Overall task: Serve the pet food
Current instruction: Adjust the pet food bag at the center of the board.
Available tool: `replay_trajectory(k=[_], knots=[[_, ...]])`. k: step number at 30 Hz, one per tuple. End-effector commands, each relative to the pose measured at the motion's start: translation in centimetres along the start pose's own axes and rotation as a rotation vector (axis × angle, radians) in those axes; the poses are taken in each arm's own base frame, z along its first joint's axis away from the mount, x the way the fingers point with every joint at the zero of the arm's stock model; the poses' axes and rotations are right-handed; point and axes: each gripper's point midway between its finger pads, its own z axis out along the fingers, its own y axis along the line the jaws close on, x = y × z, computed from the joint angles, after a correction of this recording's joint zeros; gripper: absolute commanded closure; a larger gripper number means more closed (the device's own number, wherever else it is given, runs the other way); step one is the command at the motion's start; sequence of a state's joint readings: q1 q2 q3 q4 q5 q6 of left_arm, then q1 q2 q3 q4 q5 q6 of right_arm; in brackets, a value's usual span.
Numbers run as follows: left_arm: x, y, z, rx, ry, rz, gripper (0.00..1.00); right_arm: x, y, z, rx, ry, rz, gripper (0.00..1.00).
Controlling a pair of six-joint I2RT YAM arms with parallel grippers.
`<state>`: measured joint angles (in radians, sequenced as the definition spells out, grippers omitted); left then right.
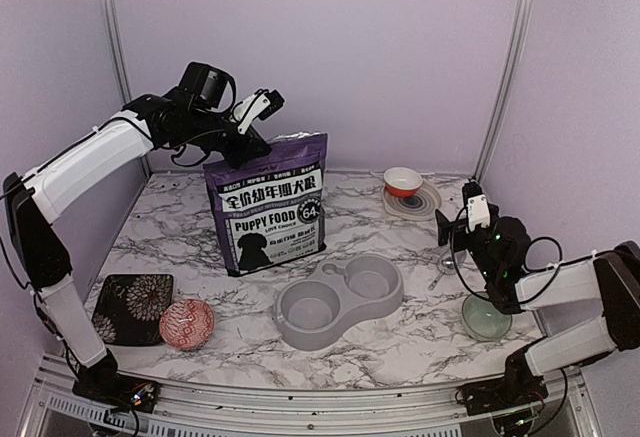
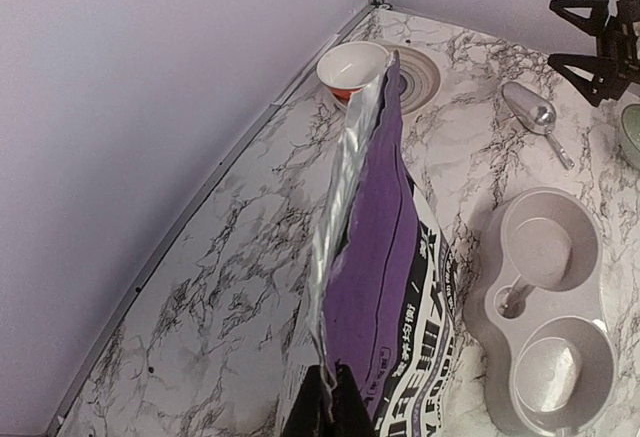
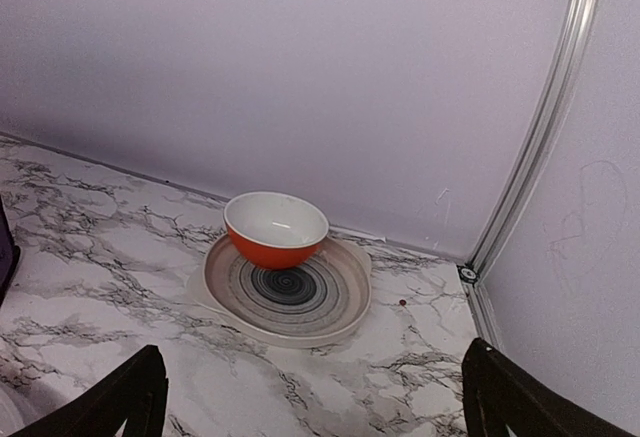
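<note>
Pale lilac walls close in a marble-patterned counter. My left hand is raised above it and clamped shut on the top seam of the purple bag, which stands upright on the counter below that hand. Down and to the right of it lies the grey double-bowl feeder, and past the feeder a metal scoop. My right hand hovers with its jaws spread wide, gripping nothing. Straight ahead of it an orange bowl sits on a ringed plate. The pet food is in the purple bag. A dark speck just right of the plate is too small to identify.
</note>
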<state>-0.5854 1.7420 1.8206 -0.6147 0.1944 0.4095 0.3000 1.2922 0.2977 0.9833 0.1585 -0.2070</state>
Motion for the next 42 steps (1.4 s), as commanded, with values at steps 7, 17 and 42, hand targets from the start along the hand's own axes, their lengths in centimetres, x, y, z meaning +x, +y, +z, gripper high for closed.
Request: replay_trajectory(k=[7, 17, 42], knots=[[-0.7, 0.4, -0.1, 0.001, -0.013, -0.027, 0.75, -1.2, 0.1, 0.8, 0.003, -0.015, 0.027, 0.01], [-1.1, -1.3, 0.9, 0.110, -0.045, 0.061, 0.31, -1.8, 0.0, 0.4, 0.001, -0.033, 0.034, 0.00], [-1.8, -0.6, 6.1, 0.037, 0.017, 0.158, 1.00, -1.9, 0.0, 0.3, -0.002, -0.027, 0.040, 0.00]])
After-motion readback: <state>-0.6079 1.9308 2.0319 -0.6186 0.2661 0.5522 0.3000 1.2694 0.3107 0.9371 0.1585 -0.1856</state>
